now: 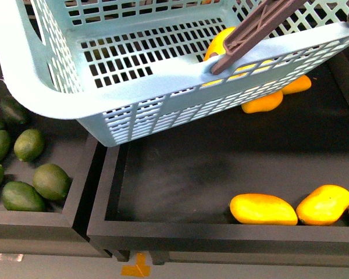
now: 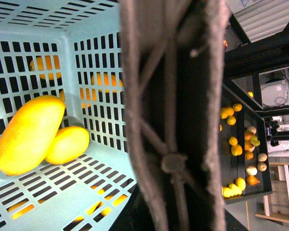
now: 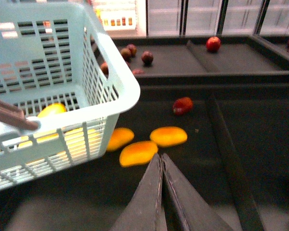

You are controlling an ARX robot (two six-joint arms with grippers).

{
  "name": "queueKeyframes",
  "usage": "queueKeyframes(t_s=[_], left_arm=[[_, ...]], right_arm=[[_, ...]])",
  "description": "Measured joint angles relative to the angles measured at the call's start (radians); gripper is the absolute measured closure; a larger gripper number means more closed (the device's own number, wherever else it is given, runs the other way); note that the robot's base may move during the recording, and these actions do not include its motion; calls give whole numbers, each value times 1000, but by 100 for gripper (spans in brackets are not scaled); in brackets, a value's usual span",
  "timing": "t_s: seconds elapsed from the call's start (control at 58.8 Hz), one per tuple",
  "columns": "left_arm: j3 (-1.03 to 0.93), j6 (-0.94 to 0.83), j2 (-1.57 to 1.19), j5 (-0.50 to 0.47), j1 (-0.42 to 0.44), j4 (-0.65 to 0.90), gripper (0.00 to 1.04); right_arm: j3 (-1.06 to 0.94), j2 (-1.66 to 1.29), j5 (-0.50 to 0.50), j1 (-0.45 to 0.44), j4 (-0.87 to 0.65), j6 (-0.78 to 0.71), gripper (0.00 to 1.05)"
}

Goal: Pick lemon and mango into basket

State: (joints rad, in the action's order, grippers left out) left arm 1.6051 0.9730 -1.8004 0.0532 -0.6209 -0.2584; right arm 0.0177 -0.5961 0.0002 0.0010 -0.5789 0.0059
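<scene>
The black tray (image 1: 180, 168) lies under the right claw (image 3: 161, 156), whose fingers are pressed together on nothing. The aqua basket (image 1: 46, 99) hangs tilted above the tray, ahead of that claw and off to one side. Its brown handle (image 2: 173, 115) fills the left wrist view, so close that I cannot tell how the left claw stands. Inside the basket the mango (image 2: 29, 134) leans touching the smaller lemon (image 2: 67, 144). Loose mangoes (image 3: 168, 136) lie just beyond the right claw's tips.

Pale aqua slotted basket (image 1: 163, 78), brown handle (image 1: 250, 32), yellow-orange mango (image 2: 29, 134), dark green fruits (image 1: 51, 181)
</scene>
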Motion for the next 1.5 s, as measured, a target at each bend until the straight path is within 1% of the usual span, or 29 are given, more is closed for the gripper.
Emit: queueKeyframes(t_s=[0.544,1.003,1.105,1.139,1.326,1.36,1.394,1.496], left_arm=[[0,0,0,0,0,0,100],[0,0,0,-1,0,0,100],[0,0,0,0,0,0,100],[0,0,0,0,0,0,100],[0,0,0,0,0,0,100],[0,0,0,0,0,0,100],[0,1,0,0,0,0,100],[0,0,0,-1,0,0,100]], right_arm=[[0,285,0,0,267,0,103],[0,415,0,0,398,0,103],[0,531,1,0,547,0,103],[0,562,2,0,566,0,103],[0,588,2,0,577,0,103],[0,589,2,0,577,-2,101],[0,589,2,0,577,-2,94],[0,589,2,0,578,-1,78]])
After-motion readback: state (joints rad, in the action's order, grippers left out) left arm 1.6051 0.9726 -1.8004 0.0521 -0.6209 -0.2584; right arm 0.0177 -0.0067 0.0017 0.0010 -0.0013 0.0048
